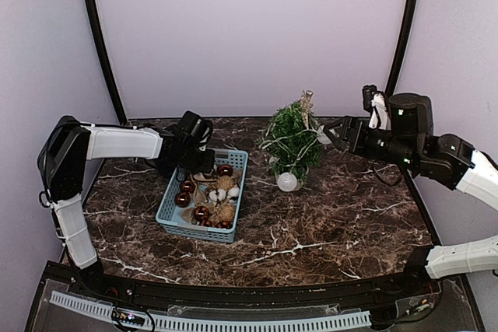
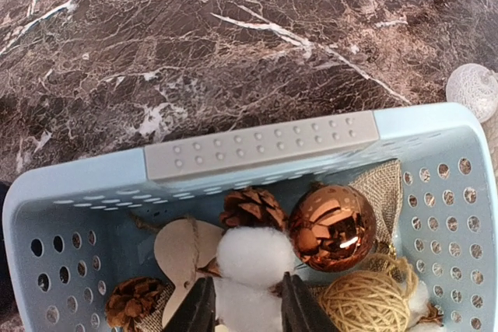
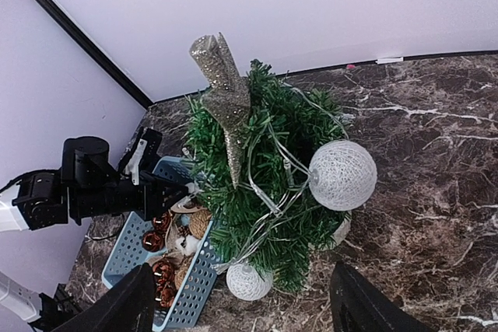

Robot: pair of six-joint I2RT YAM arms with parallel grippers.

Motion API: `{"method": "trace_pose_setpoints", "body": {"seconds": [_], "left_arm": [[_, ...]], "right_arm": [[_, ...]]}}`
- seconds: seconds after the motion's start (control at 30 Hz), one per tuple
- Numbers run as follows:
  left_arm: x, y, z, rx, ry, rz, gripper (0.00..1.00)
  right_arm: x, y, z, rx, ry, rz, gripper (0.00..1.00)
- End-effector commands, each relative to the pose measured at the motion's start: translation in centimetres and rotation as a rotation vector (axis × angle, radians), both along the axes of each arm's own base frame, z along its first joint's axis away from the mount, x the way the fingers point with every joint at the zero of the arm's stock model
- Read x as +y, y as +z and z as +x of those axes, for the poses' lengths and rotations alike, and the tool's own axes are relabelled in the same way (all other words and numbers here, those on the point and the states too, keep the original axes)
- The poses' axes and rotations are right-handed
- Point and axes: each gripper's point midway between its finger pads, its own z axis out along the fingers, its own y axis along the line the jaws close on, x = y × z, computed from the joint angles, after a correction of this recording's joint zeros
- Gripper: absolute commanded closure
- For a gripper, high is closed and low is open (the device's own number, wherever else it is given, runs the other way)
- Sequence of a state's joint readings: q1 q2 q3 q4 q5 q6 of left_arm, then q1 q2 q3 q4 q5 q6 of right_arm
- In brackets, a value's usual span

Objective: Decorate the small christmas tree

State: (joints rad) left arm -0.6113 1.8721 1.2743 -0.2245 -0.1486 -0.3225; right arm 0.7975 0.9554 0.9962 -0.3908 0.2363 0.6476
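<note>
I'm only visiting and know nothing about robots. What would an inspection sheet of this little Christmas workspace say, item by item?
Surface: dark marble table with white veins.
Job's things: small christmas tree upright, carrying a gold star and white yarn balls. The blue basket beside it holds copper baubles, pine cones, a twine ball and a cotton puff.
Clutter: nothing seen.
Grippers: left gripper down in the basket, jaws either side of the cotton puff, grip unclear. Right gripper open, empty, facing the tree.
Cables: light string wound round the tree.
Surroundings: plain pale walls, black corner poles.
</note>
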Motion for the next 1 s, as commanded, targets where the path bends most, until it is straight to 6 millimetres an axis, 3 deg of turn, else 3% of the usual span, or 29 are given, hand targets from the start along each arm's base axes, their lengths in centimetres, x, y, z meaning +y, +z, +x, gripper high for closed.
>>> {"method": "trace_pose_setpoints", "body": {"seconds": [0.0, 0.37, 0.8, 0.97], "left_arm": [[0.1, 1.1, -0.5, -0.01, -0.02, 0.055, 0.69], [-0.4, -0.1, -1.2, 0.046, -0.04, 0.053, 0.65], [-0.3, -0.2, -1.6, 0.066, -0.028, 0.046, 0.88], [-0.2, 1.7, -1.8, 0.041, -0.009, 0.013, 0.97]], "right_arm": [[0.0, 0.5, 0.5, -0.021, -0.011, 0.003, 0.22], [0.1, 0.3, 0.4, -0.012, -0.004, 0.01, 0.21], [-0.5, 0.6, 0.1, -0.018, -0.024, 0.025, 0.22], [-0.8, 1.4, -0.1, -0.032, -0.025, 0.038, 0.22]]}}
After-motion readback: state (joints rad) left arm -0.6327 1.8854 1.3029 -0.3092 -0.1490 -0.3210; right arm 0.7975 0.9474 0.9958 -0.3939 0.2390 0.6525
